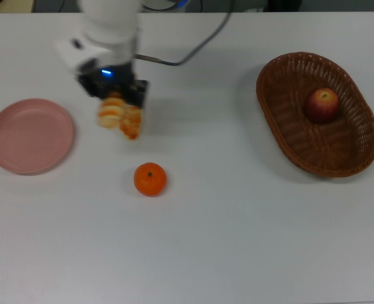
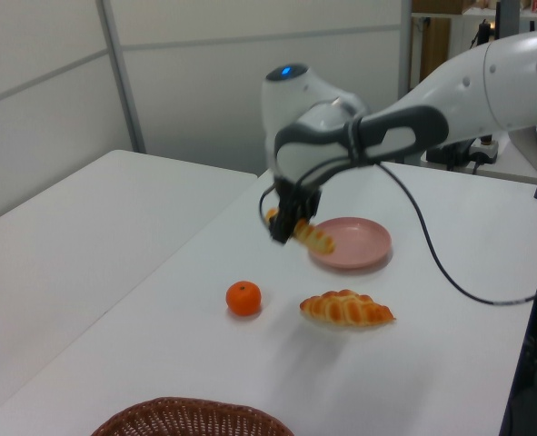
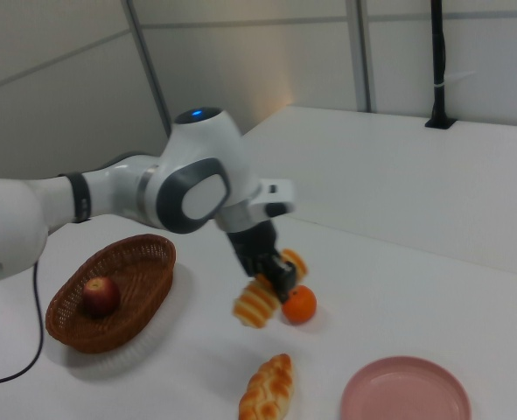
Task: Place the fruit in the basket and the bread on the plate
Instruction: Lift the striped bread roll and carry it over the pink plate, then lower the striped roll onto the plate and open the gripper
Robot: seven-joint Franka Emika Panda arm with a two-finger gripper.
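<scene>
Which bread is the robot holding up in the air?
Look between the pink plate and the wicker basket. The gripper holds the striped roll off the table. It is pale and ridged, while the knobbly roll lies on the table.

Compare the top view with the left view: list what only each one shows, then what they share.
Only the top view shows the dark red apple lying inside the whole oval brown wicker basket.

Only the left view shows that the pale striped roll hangs clear above the table, and wall panels behind.

Both show the gripper shut on that roll, the round pink plate, the orange mandarin and the knobbly brown roll.
</scene>
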